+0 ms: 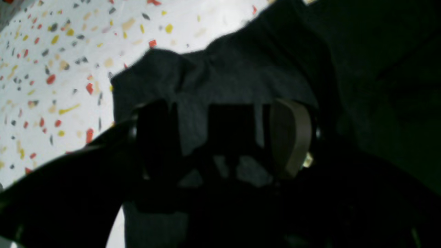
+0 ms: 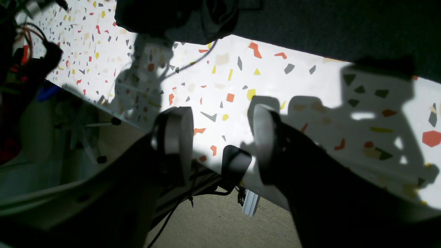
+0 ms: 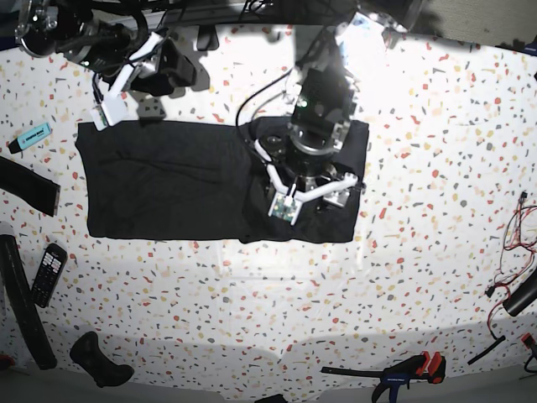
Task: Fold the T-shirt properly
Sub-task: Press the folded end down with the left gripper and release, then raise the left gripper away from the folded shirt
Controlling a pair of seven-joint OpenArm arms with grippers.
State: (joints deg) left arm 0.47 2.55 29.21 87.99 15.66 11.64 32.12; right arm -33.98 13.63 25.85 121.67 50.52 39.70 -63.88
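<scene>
Item: T-shirt (image 3: 168,189), mid-fold. Left gripper (image 1: 224,137) spread wide over bunched cloth, unclamped; right gripper (image 2: 220,137) apart, empty. Next: pinch hem.

In the base view the left arm (image 3: 319,109) covers the right part of the T-shirt (image 3: 168,180). The left wrist view is blurred and dark; whether cloth lies between the fingers (image 1: 291,137) is unclear.
</scene>
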